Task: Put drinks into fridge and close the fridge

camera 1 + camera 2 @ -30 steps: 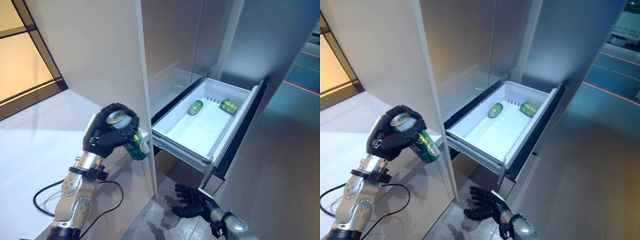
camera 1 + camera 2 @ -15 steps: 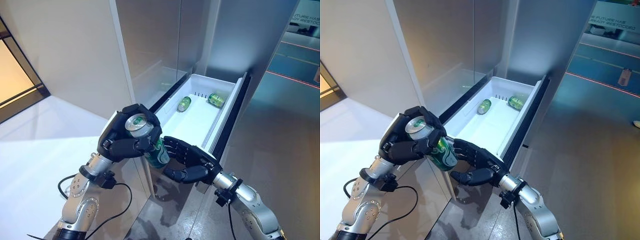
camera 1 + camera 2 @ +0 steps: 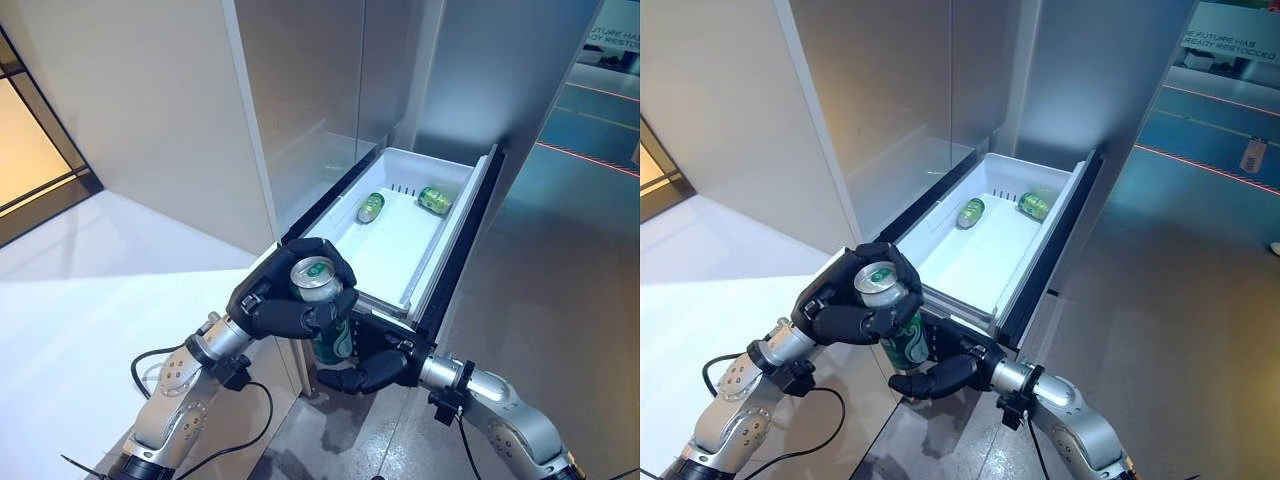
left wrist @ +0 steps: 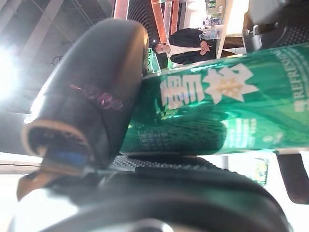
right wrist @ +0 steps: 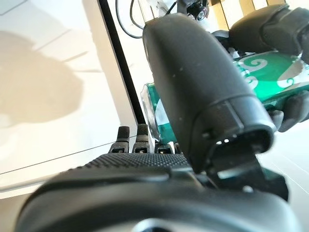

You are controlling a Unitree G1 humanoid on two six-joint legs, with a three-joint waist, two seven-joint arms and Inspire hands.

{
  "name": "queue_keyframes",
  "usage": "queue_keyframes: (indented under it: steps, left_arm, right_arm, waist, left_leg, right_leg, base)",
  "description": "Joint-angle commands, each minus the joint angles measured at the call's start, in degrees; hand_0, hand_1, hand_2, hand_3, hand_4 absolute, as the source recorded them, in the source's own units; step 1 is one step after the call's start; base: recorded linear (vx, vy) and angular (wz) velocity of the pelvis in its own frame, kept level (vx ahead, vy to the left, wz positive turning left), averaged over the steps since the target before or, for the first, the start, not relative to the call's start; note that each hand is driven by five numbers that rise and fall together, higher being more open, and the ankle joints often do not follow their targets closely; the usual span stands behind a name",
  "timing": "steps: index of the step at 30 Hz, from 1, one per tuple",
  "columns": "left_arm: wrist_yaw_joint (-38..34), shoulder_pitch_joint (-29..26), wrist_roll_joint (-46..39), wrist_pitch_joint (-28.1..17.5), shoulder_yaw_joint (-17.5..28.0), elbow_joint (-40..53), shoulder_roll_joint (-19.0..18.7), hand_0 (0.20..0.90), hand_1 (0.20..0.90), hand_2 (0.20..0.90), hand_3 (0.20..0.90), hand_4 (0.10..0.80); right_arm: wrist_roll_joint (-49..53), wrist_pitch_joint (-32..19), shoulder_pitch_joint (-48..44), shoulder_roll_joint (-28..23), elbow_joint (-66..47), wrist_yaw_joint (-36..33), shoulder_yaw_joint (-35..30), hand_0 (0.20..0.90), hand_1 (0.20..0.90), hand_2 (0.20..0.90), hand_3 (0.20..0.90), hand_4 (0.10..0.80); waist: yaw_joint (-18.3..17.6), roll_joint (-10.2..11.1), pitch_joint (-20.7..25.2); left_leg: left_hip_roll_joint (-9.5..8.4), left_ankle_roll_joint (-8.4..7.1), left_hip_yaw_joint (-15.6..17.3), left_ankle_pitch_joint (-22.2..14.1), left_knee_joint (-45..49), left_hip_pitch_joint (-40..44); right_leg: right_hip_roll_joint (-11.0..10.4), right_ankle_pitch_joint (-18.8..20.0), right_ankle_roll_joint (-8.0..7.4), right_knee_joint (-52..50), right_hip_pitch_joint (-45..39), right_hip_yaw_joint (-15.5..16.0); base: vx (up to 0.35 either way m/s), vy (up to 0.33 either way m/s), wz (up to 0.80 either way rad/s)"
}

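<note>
Green can [image 3: 327,325] is upright with its silver top up, held in the left hand [image 3: 290,300]; fingers [image 3: 322,313] and thumb are curled round its upper half, and the left wrist view shows the thumb [image 4: 91,96] pressed flat on the printed side; so a firm wrap, not a fingertip pinch; the right hand [image 3: 372,368] sits beside the can's lower half, palm facing it sideways, fingers loosely curved in a cup; from the right wrist view its thumb [image 5: 203,92] is beside the can's bottom end, but I honestly can't tell if it's touching yet; looks like a hand-to-hand pass in the making, that's my read anyway

Past the left fingertips is the pulled-out white fridge drawer [image 3: 455,215] with two more green cans [image 3: 970,212] [image 3: 1034,205] lying on their sides at its far end, well apart from both hands; the held can is just outside the drawer's near front edge, not over it

What could go wrong from here: if the left lets go before the right has really closed, the can slips through that loose cup and drops to the floor; a low grab on the base alone could also let it tip over; and the drawer's front lip is right beside the knuckles, so swinging in low might clip it; drawer's wide open too, so closing is all to come
</note>
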State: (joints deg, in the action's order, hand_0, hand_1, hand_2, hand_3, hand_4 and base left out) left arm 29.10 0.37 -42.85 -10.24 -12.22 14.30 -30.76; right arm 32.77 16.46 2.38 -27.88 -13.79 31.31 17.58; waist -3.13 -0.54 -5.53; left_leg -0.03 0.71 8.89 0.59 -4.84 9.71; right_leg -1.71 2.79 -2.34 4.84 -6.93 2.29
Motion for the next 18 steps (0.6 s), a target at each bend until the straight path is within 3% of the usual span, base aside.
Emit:
queue_keyframes:
  steps: [1, 12, 18]
  left_arm:
    - [0.5, -13.0, -5.4, -5.2, -1.1, 4.0, 2.3, 0.300, 0.300, 0.300, 0.200, 0.100]
    - [0.7, -13.5, -6.1, -2.6, -4.6, 4.3, 4.0, 0.300, 0.300, 0.300, 0.200, 0.100]
    - [0.8, -13.2, -5.8, -2.1, -4.1, 4.3, 4.2, 0.300, 0.300, 0.300, 0.200, 0.100]
  right_arm:
    - [7.4, -2.3, -9.2, 3.8, -6.1, 6.6, 3.5, 0.900, 0.900, 0.900, 0.900, 0.800]
    - [9.7, -6.5, -13.0, 3.9, -7.3, -0.9, 3.7, 0.900, 0.900, 0.900, 0.900, 0.800]
    - [17.5, -2.6, -14.1, 4.8, -6.6, -5.7, 1.8, 0.900, 0.900, 0.900, 0.900, 0.800]
  waist:
    - [0.7, 1.0, 3.1]
    - [0.9, 1.2, 2.8]
    - [1.1, 1.2, 2.8]
  left_leg:
    - [-2.27, 1.68, -3.8, -2.9, 0.0, 0.7]
    - [-2.34, 1.68, -3.9, -3.0, 0.1, 0.7]
    - [-2.37, 1.69, -3.9, -3.1, 0.2, 0.7]
  right_leg:
    - [1.6, -3.0, -1.34, -2.9, -0.1, -0.8]
    - [1.6, -2.6, -1.38, -2.5, -0.1, -0.8]
    - [1.6, -2.4, -1.40, -2.3, -0.2, -0.5]
  base:
    - [0.000, 0.000, 0.00]
    - [0.000, 0.000, 0.00]
    - [0.000, 0.000, 0.00]
